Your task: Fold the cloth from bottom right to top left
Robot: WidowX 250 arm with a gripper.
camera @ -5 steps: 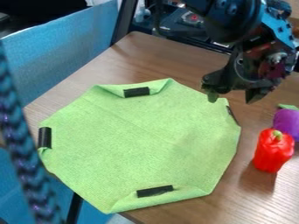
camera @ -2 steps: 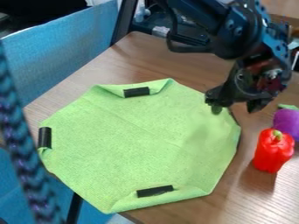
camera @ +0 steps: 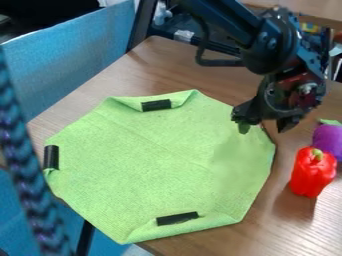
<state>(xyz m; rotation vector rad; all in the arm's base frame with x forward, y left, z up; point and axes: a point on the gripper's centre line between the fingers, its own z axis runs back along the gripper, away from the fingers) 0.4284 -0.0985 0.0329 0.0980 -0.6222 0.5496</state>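
My gripper point(camera: 262, 128) hangs over the right upper edge of the cloth, its two fingers spread apart with nothing held between them. One fingertip is above the green fabric and the other is just past its right edge. The green cloth point(camera: 160, 155) lies spread out on the wooden table, with its corners folded in so that its outline has many sides. Black strips lie at its top, left and bottom folds; the right edge by the gripper is partly hidden.
A red toy pepper point(camera: 312, 172) stands right of the cloth, with a purple toy point(camera: 328, 139) behind it. The wooden table point(camera: 280, 220) ends at the lower left, beside a blue chair point(camera: 73, 55). A dark braided cord point(camera: 25, 185) runs down the left side.
The arm has come down and a little nearer the camera, so the gripper is lower over the cloth's right edge. The cloth has stayed as it was.
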